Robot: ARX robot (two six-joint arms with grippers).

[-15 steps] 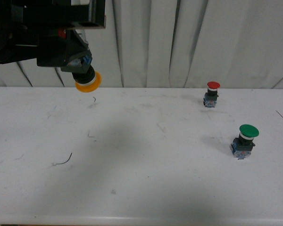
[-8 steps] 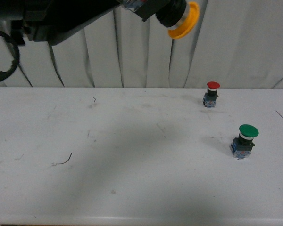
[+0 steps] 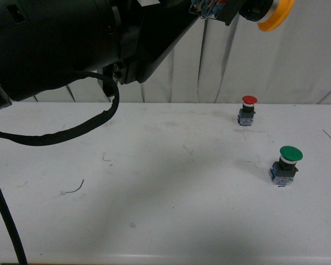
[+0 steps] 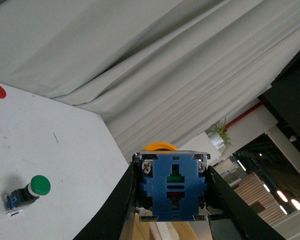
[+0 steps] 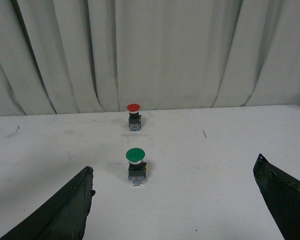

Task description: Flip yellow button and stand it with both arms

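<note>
My left gripper (image 3: pixel 223 8) is shut on the yellow button (image 3: pixel 273 14) and holds it high above the table at the top of the front view, cap pointing right. In the left wrist view the button's blue block base (image 4: pixel 173 186) sits clamped between the two black fingers (image 4: pixel 117 205), with the yellow cap edge showing behind it. The left arm's bulky black body (image 3: pixel 60 44) fills the upper left of the front view. My right gripper (image 5: pixel 175 200) is open and empty, its fingers (image 5: pixel 65 210) wide apart high over the table; it does not show in the front view.
A red-capped button (image 3: pixel 247 109) stands upright at the far right of the white table (image 3: pixel 154 182). A green-capped button (image 3: pixel 287 163) stands upright nearer, also in the right wrist view (image 5: pixel 136 165). Grey curtains hang behind. A black cable (image 3: pixel 71 135) droops at the left.
My left arm has swung up and to the right with the yellow button, from already high at the upper left to the top right of the front view. The other buttons have not moved.
</note>
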